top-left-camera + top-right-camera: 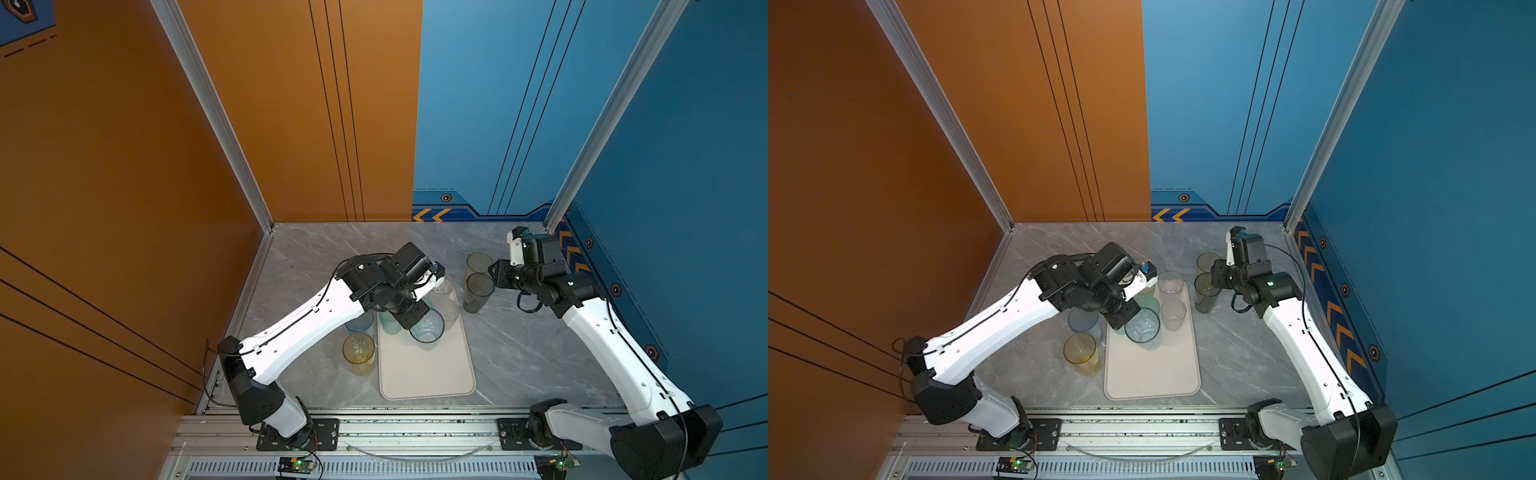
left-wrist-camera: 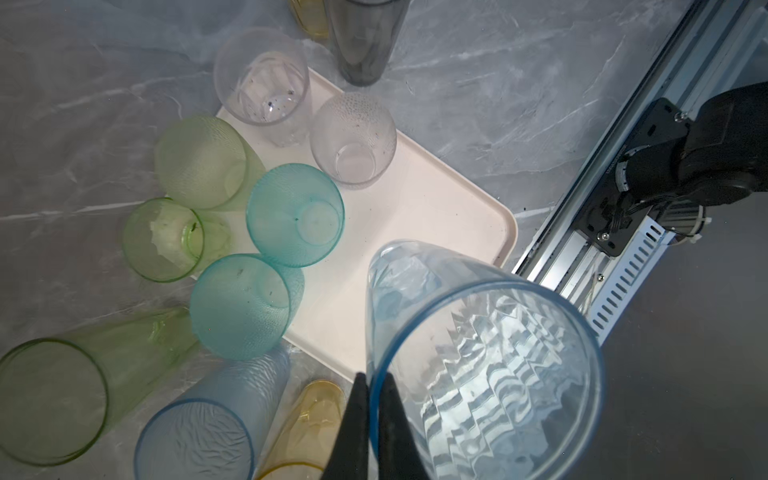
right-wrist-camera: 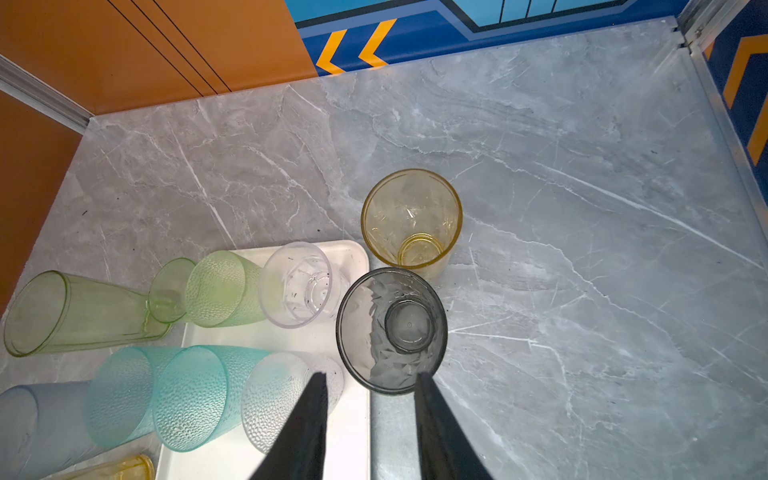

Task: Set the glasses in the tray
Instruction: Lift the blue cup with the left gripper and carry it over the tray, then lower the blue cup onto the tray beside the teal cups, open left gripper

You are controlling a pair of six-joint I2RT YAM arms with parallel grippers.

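Grey marble table (image 1: pixel 519 353), orange and blue walls. In both top views the left arm stretches over the tray (image 1: pixel 428 374), with the left gripper (image 1: pixel 417 326) at a blue glass (image 1: pixel 428 328). The right arm is bent, and the right gripper (image 1: pixel 494 272) is beside a grey glass (image 1: pixel 478 291) standing off the tray.

Left wrist view: the jaws are pinched on the blue glass's rim, over the tray.

Right wrist view: the jaws are partly apart at the grey glass's rim; I cannot tell whether they touch it.

Even overhead light is recorded in both top views; soft shadows are cast on the desk (image 1: pixel 519 332). Wide-angle stretching is noted at wrist-view edges.
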